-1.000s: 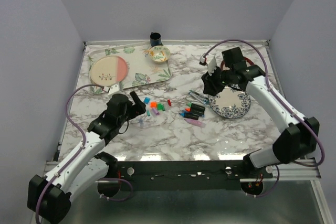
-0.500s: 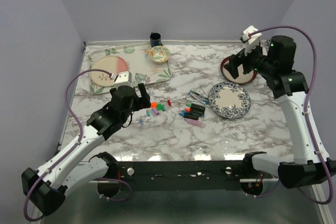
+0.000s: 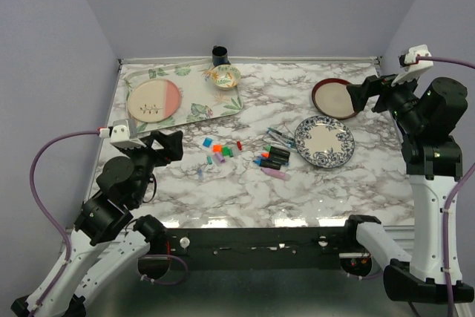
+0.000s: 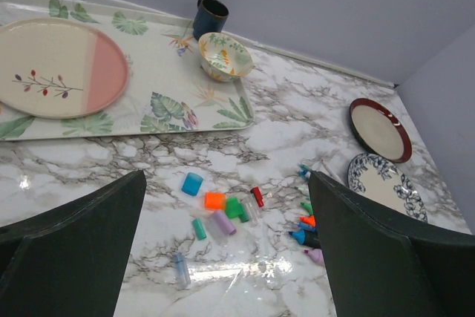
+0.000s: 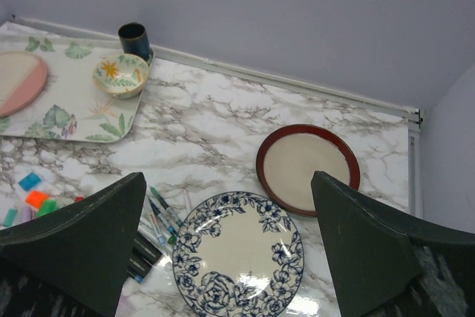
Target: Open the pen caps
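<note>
Marble table [image 3: 245, 191] holds loose caps [image 3: 218, 150] at its middle, with pens [image 3: 274, 157] just right of them. Beyond sit a blue plate [image 3: 324, 141], red plate [image 3: 335, 98] and tray [image 3: 200, 109]. Your left gripper [image 3: 167, 144] and right gripper [image 3: 361, 94] gape wide and empty, both pulled back from the middle since a second ago.

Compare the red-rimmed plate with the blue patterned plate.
The red-rimmed plate has a plain dark red band; the blue patterned plate has a blue floral border. The red-rimmed plate lies farther back, the blue patterned plate nearer, beside the pens. Both are round, pale-centred, flat and empty.
</note>
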Robot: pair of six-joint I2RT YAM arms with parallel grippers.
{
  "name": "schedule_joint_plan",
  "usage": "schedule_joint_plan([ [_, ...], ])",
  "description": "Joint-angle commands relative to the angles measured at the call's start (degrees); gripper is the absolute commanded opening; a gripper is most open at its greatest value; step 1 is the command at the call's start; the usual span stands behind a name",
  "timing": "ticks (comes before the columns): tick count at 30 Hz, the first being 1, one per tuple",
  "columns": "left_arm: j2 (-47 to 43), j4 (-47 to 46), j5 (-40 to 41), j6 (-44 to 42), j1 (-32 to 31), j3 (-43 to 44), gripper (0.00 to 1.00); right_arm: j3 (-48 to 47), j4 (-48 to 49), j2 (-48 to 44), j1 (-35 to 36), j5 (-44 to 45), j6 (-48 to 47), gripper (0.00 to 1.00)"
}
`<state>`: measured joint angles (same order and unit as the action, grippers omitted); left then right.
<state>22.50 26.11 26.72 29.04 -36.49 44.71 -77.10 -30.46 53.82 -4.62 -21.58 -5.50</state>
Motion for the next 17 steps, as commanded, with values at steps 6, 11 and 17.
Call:
schedule_joint_plan([
  [6, 3.16, 4.47, 2.29, -1.09, -0.07, 3.71, 0.99, 1.16, 0.67, -5.3, -0.39, 14.63, 9.64, 1.0],
  [11, 4.66, 4.3, 2.02, -0.47, -0.07, 4.86, 0.99, 2.13, -0.21, -6.71, -0.39, 17.89, 6.82, 1.0],
  [17, 5.89, 5.18, 1.84, -1.0, -0.07, 7.14, 0.99, 2.31, -0.57, -6.89, -0.39, 16.05, 2.06, 1.0],
])
